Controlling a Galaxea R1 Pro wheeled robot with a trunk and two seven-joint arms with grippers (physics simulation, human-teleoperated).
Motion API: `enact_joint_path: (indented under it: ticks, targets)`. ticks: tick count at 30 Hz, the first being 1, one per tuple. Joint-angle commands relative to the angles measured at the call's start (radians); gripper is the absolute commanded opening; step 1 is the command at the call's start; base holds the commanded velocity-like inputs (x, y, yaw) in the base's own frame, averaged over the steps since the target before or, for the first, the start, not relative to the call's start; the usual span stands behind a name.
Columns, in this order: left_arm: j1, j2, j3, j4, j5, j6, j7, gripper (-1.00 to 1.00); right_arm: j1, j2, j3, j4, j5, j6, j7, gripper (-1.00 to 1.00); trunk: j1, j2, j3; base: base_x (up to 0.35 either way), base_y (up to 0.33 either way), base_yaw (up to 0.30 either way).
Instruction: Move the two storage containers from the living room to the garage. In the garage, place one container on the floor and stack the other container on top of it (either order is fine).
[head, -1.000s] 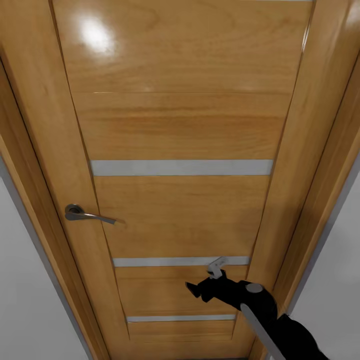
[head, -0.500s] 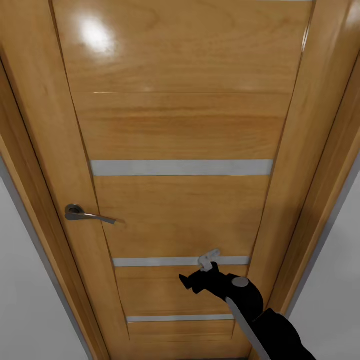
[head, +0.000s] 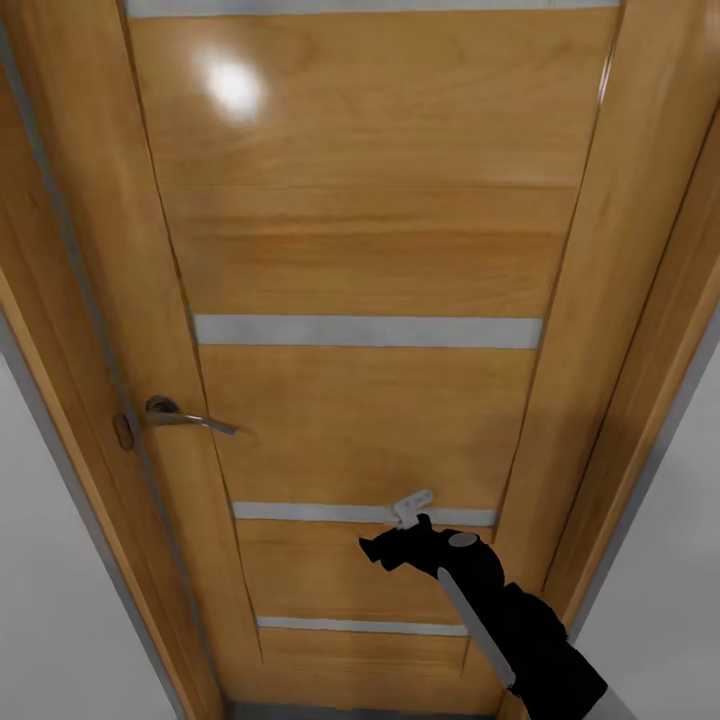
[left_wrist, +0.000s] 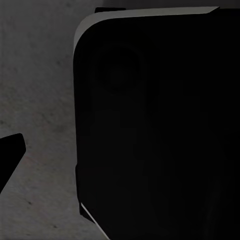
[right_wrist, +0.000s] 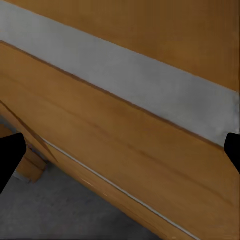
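Honey-coloured wooden panel door (head: 370, 250) with grey strips fills your way; no orange bins are visible here. Your right pincer (head: 400, 535) presses its lower panel, fingers spread and empty; left pincer's state you cannot tell.

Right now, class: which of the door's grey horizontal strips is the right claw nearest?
The third grey strip down, the one below the handle. The right claw has its tip at that strip; the other strips sit well above or below it.
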Motion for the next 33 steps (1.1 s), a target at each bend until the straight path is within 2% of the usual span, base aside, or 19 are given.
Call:
enact_joint_path:
  ticks: [1, 7, 12, 16, 19, 22, 24, 25, 27, 28, 30, 33]
  targets:
    - [0.000, 0.000, 0.001, 0.000, 0.001, -0.002, 0.000, 1.00, -0.009, 0.004, 0.001, 0.022, 0.009, 0.002, 0.001, 1.00, 0.000, -0.001, -0.001, 0.000, 0.000, 0.000]
    - [0.000, 0.000, 0.001, 0.000, 0.001, -0.002, 0.000, 1.00, -0.022, 0.014, 0.001, 0.054, 0.011, -0.004, 0.001, 1.00, 0.000, -0.001, -0.001, 0.000, 0.000, 0.000]
    - [0.000, -0.001, 0.001, 0.000, 0.001, -0.002, 0.000, 1.00, -0.023, 0.022, 0.006, -0.022, 0.019, 0.006, 0.005, 1.00, 0.000, -0.001, -0.001, 0.000, 0.000, 0.000]
    - [0.000, -0.001, 0.001, 0.000, 0.001, -0.002, 0.000, 1.00, -0.024, 0.050, 0.009, -0.062, 0.025, 0.047, 0.006, 1.00, 0.000, -0.001, -0.001, 0.000, 0.000, 0.000]
    - [0.000, -0.001, 0.002, -0.001, 0.001, -0.002, 0.000, 1.00, -0.024, 0.094, 0.010, -0.067, 0.066, 0.065, 0.003, 1.00, 0.000, -0.001, -0.001, 0.000, 0.000, 0.000]
    - [0.000, -0.001, 0.002, -0.001, 0.001, -0.002, 0.000, 1.00, -0.024, 0.124, 0.010, -0.067, 0.094, 0.069, 0.003, 1.00, 0.000, -0.001, -0.001, 0.000, 0.000, 0.000]
    - [0.000, -0.001, 0.002, -0.001, 0.001, -0.002, 0.000, 1.00, -0.024, 0.163, 0.010, -0.061, 0.124, 0.071, 0.002, 1.00, 0.000, -0.001, -0.001, 0.000, 0.000, 0.000]
    - [0.000, -0.001, 0.002, -0.001, 0.001, -0.002, 0.000, 1.00, -0.024, 0.171, 0.010, -0.060, 0.132, 0.071, 0.001, 1.00, 0.000, -0.001, -0.001, 0.000, 0.000, 0.000]
    - [0.000, -0.001, 0.002, -0.001, 0.001, -0.002, 0.000, 1.00, -0.024, 0.211, 0.010, -0.057, 0.190, 0.074, -0.004, 1.00, 0.000, -0.001, -0.001, 0.000, 0.000, 0.000]
    - [0.000, -0.001, 0.002, -0.001, 0.001, -0.002, 0.000, 1.00, -0.026, 0.218, 0.009, -0.055, 0.218, 0.080, -0.007, 1.00, 0.000, -0.001, -0.001, 0.000, 0.000, 0.000]
    - [0.000, -0.001, 0.002, -0.001, 0.001, -0.002, 0.000, 1.00, -0.041, 0.218, 0.009, -0.047, 0.249, 0.091, -0.010, 1.00, 0.000, -0.001, -0.001, 0.000, 0.000, 0.000]
    - [0.000, -0.001, 0.002, -0.001, 0.001, -0.002, 0.000, 1.00, -0.107, 0.218, 0.006, 0.014, 0.272, 0.106, -0.013, 1.00, 0.000, -0.001, -0.001, 0.000, 0.000, 0.000]
